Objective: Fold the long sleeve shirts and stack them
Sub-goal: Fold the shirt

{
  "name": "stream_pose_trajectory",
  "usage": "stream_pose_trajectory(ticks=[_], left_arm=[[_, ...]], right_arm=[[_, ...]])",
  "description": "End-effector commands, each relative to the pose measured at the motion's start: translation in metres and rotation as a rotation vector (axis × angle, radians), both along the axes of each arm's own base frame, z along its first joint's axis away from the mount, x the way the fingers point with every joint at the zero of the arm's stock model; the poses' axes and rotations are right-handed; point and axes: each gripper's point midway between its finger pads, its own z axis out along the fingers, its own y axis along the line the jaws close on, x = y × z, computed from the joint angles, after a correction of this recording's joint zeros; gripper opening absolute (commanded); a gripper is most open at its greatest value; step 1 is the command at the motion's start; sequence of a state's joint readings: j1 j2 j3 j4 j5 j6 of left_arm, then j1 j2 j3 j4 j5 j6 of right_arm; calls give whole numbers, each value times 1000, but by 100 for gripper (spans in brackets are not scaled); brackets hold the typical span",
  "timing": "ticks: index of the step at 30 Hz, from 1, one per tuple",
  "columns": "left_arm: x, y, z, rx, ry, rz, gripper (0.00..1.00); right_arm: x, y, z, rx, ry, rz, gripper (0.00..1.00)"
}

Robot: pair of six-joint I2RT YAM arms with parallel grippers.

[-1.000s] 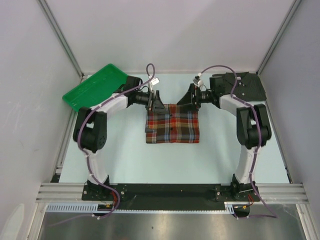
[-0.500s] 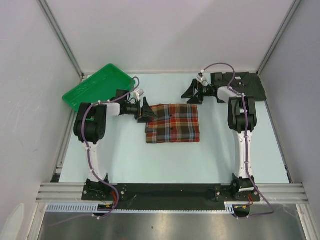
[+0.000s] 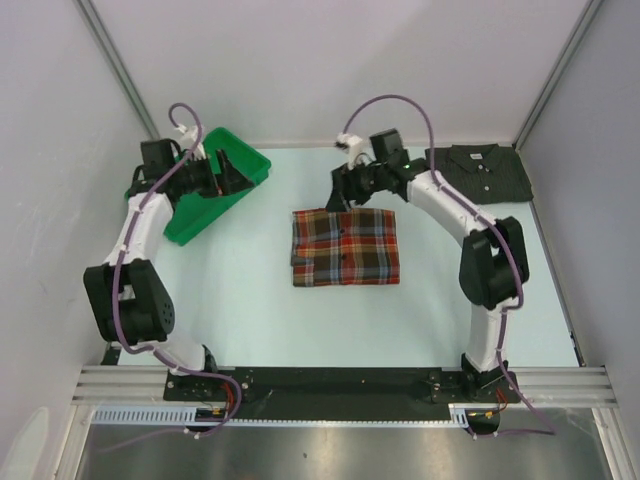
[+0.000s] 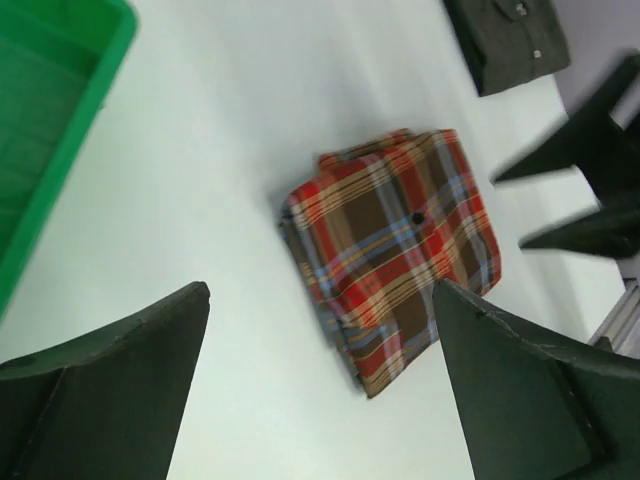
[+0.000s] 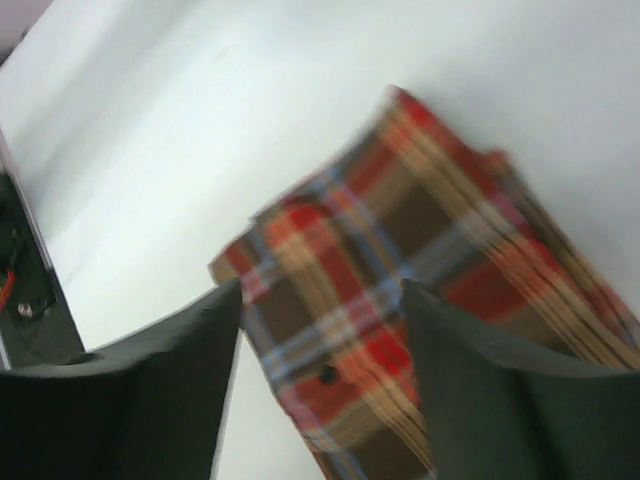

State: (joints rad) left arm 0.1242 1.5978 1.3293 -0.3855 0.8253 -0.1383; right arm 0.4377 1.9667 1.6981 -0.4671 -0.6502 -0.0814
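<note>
Pale tabletop (image 3: 250,300) carries plaid shirt (image 3: 345,247); only wider views catch grey shirt (image 3: 482,170).

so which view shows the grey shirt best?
Top external: the grey shirt shows almost whole, at the far right. Left wrist crops the shirt at its top edge; right wrist shows none of it.

Plaid shirt (image 3: 345,247), table centre: woven cloth, matt, soft at the folds. Charcoal shirt (image 3: 485,170), 1 o'clock: matt cloth (weave too fine to make out). Green tray (image 3: 195,218), 10 o'clock: smooth plastic, slight sheen. Table (image 3: 260,300): smooth, pale, matt. Left gripper (image 4: 320,290): matt dark plastic fingers (image 4: 110,390). Frame rail (image 3: 560,383), 6 o'clock: bare silvery metal.
</note>
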Motion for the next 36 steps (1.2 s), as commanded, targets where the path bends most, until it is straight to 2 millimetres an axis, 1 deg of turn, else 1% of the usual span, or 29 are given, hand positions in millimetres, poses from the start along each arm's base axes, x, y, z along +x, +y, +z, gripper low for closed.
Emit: stream_pose_trajectory(ticks=[1,2,3,4,5,6,8,10,11,13,14,18,19,21,22,23,24,25,26,27,28,29,30,31,32,33,34,35,36], left_arm=[[-4,40,7,96,16,65,100],[-7,45,10,100,18,78,99],[-7,51,12,122,9,91,99],[-9,57,12,151,3,95,99],[-15,59,8,178,16,81,99],[-15,66,6,208,23,97,99],[-22,73,-1,230,82,126,99],[-22,78,-1,249,95,135,99],[-23,80,-1,260,96,137,99],[-23,82,1,276,87,143,99],[-23,83,1,280,85,143,99],[-25,83,2,285,84,143,99],[-24,85,2,300,71,150,99],[-28,84,-4,299,73,150,99],[-29,84,-1,302,56,153,99],[-32,84,-6,304,67,156,99],[-32,85,-7,309,67,162,100],[-32,87,-5,318,49,171,99],[-34,86,-10,317,53,166,100],[-33,84,-10,315,40,152,99],[-34,81,-15,325,62,102,99],[-38,69,-20,313,86,40,99],[-46,62,-27,305,132,1,100],[-49,57,-34,303,146,-20,100],[-52,45,-36,286,141,-52,99],[-53,37,-38,276,123,-75,99],[-60,28,-49,263,143,-103,100],[-66,6,-54,243,148,-161,99],[-64,-7,-58,218,136,-185,99]], right_arm=[[-53,31,-27,-150,-95,148,59],[-61,39,-31,-162,-101,176,53],[-71,48,-39,-177,-93,203,44],[-79,56,-42,-186,-86,224,41],[-97,72,-48,-202,-79,276,39],[-104,77,-65,-228,-53,291,36],[-121,92,-77,-257,-27,322,36],[-127,99,-95,-295,-18,329,36],[-133,106,-99,-308,-32,347,36],[-134,110,-113,-345,-47,357,36],[-135,115,-115,-349,-55,361,37],[-134,118,-136,-418,-88,370,38],[-134,117,-145,-439,-86,374,38],[-133,116,-152,-466,-94,379,37],[-133,113,-159,-482,-83,385,35],[-135,111,-161,-494,-92,404,24],[-141,104,-167,-514,-83,424,15],[-147,98,-170,-530,-84,447,3],[-154,94,-164,-524,-109,500,0],[-174,73,-177,-563,-59,560,0],[-187,63,-179,-567,-40,619,0],[-202,50,-169,-562,-48,708,0],[-225,22,-182,-597,12,777,0],[-236,7,-180,-602,29,821,0],[-252,-13,-168,-604,47,876,0],[-259,-28,-165,-602,19,953,0],[-277,-58,-174,-630,71,1000,0],[-286,-78,-172,-669,85,1036,0],[-288,-89,-165,-680,32,1081,0]])
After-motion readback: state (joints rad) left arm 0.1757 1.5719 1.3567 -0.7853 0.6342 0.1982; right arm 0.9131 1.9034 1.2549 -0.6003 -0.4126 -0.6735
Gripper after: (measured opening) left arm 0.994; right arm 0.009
